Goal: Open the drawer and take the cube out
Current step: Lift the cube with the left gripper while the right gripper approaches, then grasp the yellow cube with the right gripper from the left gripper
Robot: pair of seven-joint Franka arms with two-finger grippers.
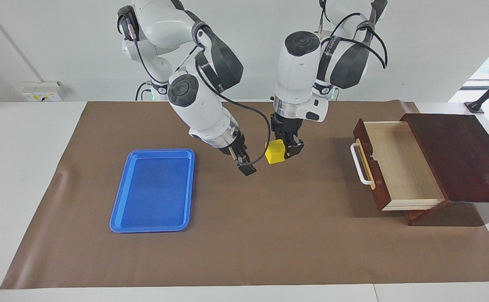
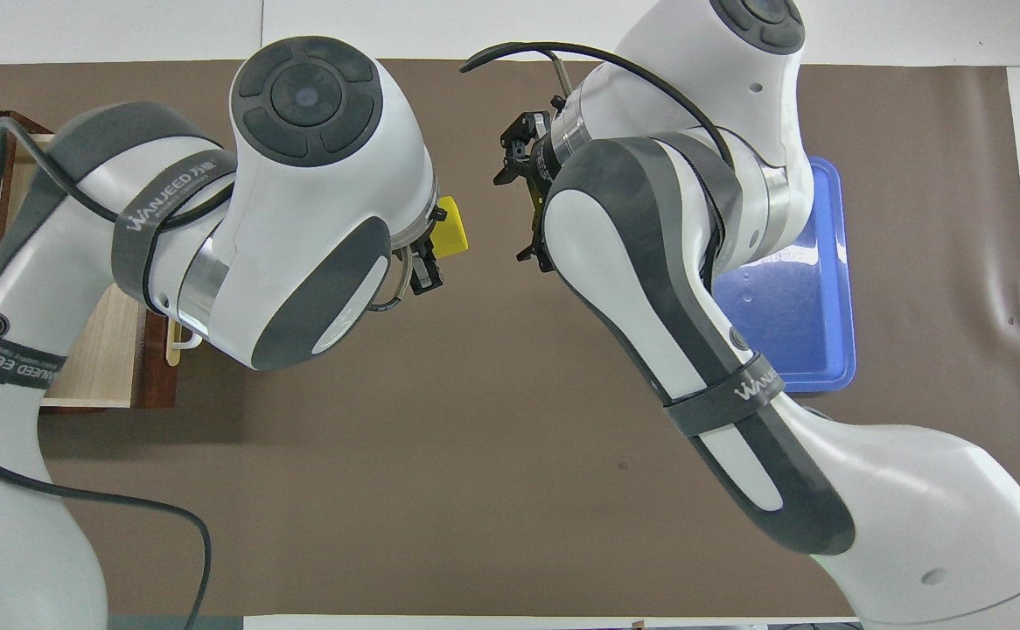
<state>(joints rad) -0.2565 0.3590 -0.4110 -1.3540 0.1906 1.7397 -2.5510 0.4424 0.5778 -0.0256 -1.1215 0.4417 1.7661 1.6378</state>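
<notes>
You see the left gripper [image 1: 285,150] pinching the small bright-yellow cube [image 1: 275,152] above the brown mat [image 1: 269,235]; the right gripper [image 1: 246,167], fingers spread, hangs at the cube's eight o'clock.

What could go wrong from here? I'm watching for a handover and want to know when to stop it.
The left claw holds the cube in the air over the brown mat, and the open right claw sits close beside it; the two could collide. If the left claw lets go before the right one grips, the cube may drop and roll. The drawer stands open, where a returning arm could catch it.
</notes>
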